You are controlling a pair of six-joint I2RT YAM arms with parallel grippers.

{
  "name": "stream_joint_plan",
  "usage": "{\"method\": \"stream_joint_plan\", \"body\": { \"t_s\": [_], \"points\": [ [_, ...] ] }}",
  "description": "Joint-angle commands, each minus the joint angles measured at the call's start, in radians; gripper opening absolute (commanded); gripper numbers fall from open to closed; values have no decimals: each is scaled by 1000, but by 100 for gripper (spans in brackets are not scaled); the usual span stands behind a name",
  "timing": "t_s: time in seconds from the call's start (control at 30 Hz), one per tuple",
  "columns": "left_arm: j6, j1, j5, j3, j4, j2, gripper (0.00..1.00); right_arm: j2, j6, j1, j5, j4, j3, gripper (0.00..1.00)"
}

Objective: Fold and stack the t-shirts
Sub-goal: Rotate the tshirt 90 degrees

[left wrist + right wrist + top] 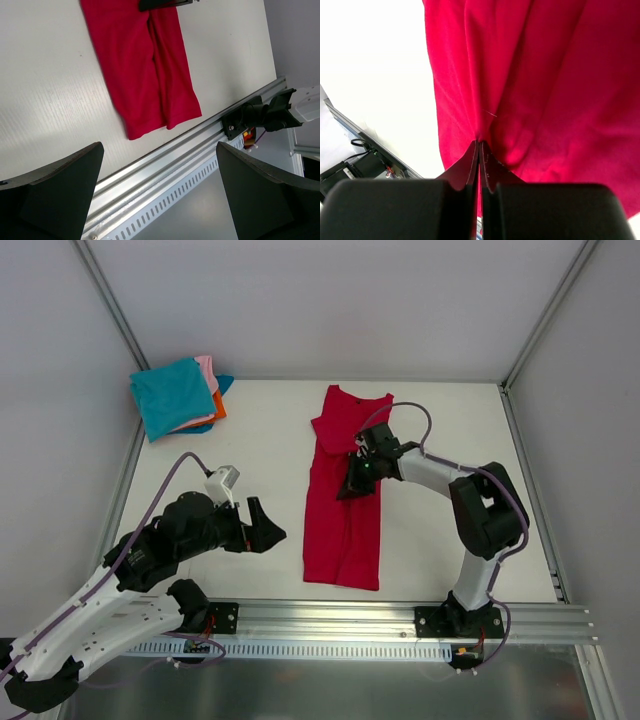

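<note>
Red t-shirt [530, 85]: creased cloth on the white table [375, 65], lying lengthwise down the middle. Right gripper [479, 150]: black fingers [462, 167] pressed together, pinching a fold of the shirt.

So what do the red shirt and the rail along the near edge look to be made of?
Red shirt: soft matte cloth, likely cotton knit; it creases and bunches where the right gripper pinches it. Rail: bare metal, probably aluminium, with a brushed sheen and slots.

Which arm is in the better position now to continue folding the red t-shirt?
The right arm. Its pincer is shut on the red t-shirt, pinching a fold of the cloth. The left pincer is open and apart from the shirt, over bare table.
</note>
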Motion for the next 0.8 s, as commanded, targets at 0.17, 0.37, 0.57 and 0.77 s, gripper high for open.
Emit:
{"method": "stream_joint_plan", "body": {
  "t_s": [0.17,0.37,0.57,0.77],
  "points": [
    [13,1,-12,-2,-1,-10,99,-80,-14,-7,41,-30,-83,0],
    [9,1,-11,0,-2,-10,99,-88,-18,-7,50,-22,-119,0],
    [9,1,-9,-3,-7,-10,99,-128,-21,-7,101,-39,-141,99],
    [8,1,75,-68,71,-13,98,-327,-50,-7,182,-152,-141,99]
  ]
}}
